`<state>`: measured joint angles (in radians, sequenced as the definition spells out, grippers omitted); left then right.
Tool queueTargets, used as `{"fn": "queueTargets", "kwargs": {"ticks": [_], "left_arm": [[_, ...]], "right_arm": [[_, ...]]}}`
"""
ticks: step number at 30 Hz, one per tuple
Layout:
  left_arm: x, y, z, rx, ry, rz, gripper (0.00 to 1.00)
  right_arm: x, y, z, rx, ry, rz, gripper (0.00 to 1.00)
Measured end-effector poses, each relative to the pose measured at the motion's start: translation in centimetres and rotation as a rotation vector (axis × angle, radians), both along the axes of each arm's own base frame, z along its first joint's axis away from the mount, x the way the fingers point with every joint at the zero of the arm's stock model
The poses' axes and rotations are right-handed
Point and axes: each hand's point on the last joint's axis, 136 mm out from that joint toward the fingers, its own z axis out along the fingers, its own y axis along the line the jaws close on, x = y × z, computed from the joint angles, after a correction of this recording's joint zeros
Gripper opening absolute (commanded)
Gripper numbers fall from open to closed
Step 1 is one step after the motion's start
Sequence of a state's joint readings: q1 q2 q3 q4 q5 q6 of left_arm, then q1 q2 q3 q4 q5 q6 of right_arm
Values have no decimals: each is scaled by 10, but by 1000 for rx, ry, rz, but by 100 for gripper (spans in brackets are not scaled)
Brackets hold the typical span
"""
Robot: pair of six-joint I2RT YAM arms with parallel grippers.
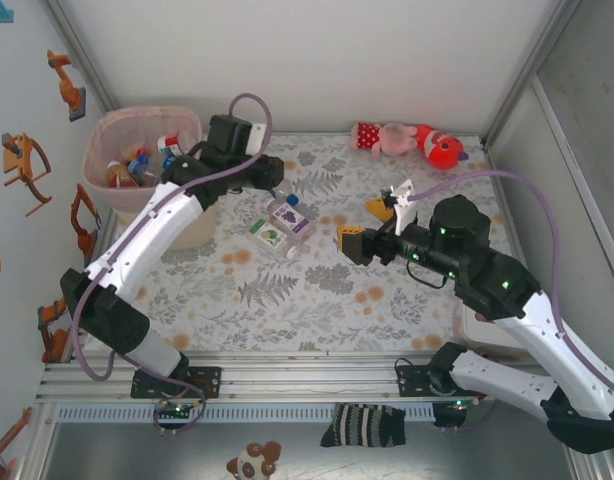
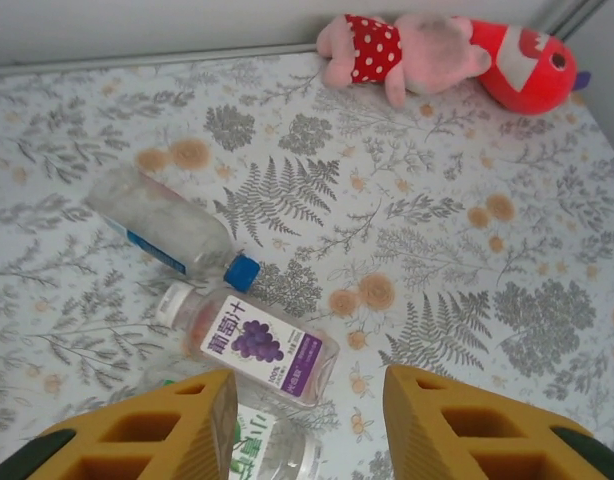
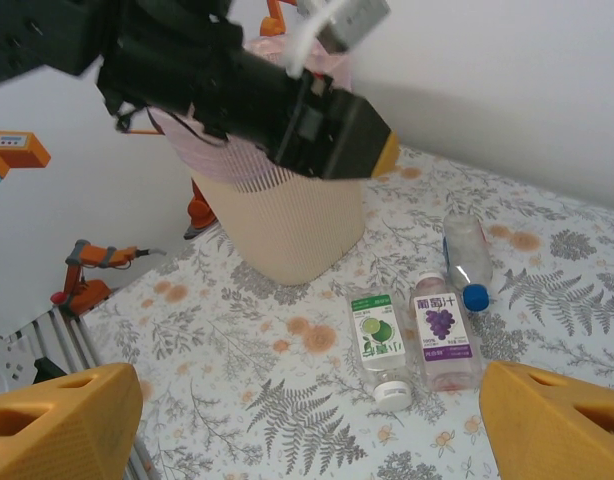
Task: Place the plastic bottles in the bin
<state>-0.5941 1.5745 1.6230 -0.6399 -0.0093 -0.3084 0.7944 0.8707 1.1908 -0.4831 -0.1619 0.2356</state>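
Three plastic bottles lie side by side on the floral table. One is clear with a blue cap [image 1: 284, 193] [image 2: 172, 235] [image 3: 467, 255], one has a purple grape label [image 1: 290, 217] [image 2: 252, 345] [image 3: 442, 335], and one has a green lime label [image 1: 270, 235] [image 2: 257, 445] [image 3: 379, 340]. The pale pink bin [image 1: 142, 160] [image 3: 287, 215] at the back left holds several bottles. My left gripper [image 1: 275, 188] [image 2: 307, 420] hangs part open well above the three bottles, nothing between its fingers. My right gripper [image 1: 365, 225] [image 3: 307, 430] is open to their right, apart from them.
A pink-and-red plush toy [image 1: 407, 140] [image 2: 437, 50] lies against the back wall. A white box [image 1: 487, 330] sits under the right arm at the near right. A striped cloth [image 1: 362, 425] hangs off the front rail. Bare floral cloth lies between the bottles and the right gripper.
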Motion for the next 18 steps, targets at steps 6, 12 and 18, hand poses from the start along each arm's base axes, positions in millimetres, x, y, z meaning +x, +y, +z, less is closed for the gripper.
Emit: {"fn": "queueTargets", "kwargs": {"ticks": [6,12,18], "left_arm": [[10,14,-51,-11,101,249,46],[23,26,-98,-37,209,508,59],[22,30,-154,-18,342,666,67]], "right_arm": [[0,0,0,0,1,0,86],[0,0,0,0,1,1,86],[0,0,0,-1,2,0,86]]}}
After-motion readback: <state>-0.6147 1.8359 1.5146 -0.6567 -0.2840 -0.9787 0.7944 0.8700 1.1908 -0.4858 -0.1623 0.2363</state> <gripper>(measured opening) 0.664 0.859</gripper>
